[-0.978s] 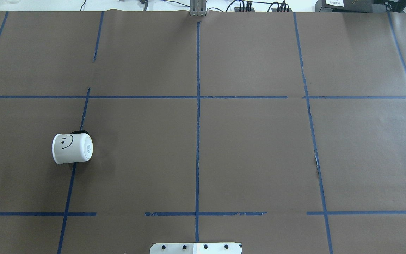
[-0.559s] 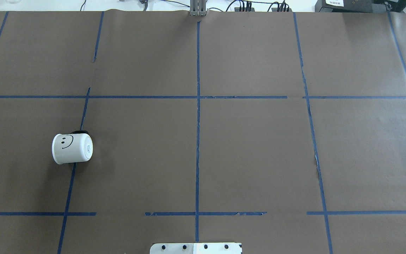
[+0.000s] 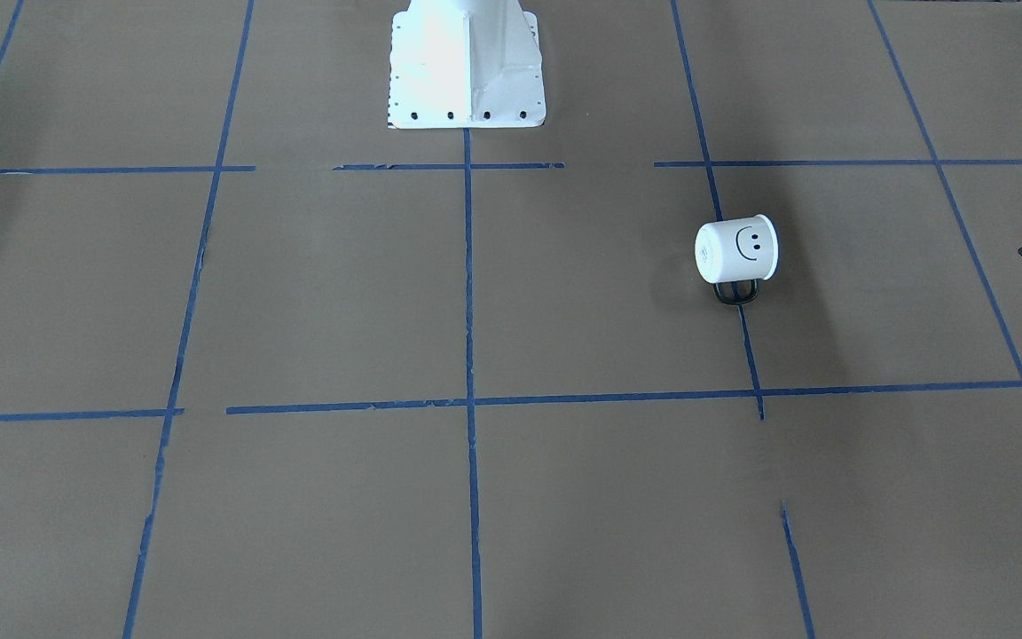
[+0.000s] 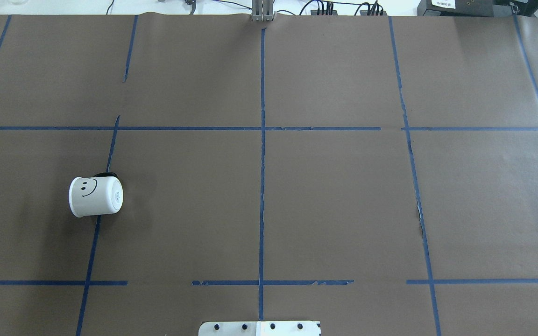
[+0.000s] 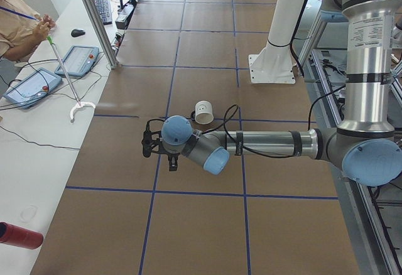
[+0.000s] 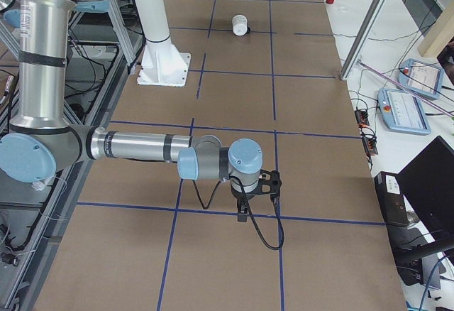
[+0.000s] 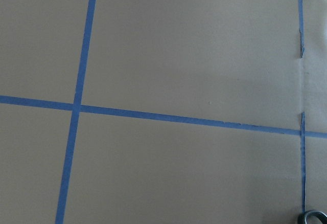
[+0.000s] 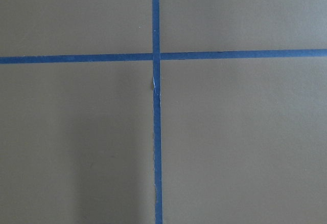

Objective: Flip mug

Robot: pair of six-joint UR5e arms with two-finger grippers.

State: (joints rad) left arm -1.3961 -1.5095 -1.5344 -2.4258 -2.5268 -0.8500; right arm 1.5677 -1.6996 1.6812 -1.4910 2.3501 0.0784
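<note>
No change over the last second: the mug (image 4: 95,196) lies on its side, untouched, at nine o'clock from table centre, so the flip is unstarted. The overhead shows no arm. The side views show the left gripper (image 5: 171,161) near the mug and the right gripper (image 6: 245,208) well apart, both apparently empty, both wide open.

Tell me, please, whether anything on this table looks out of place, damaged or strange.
The mug lies on its side on the table instead of standing, its black handle pointing away from the robot. The blue tape is also torn near the right side in the overhead view. Nothing else stands out.
</note>
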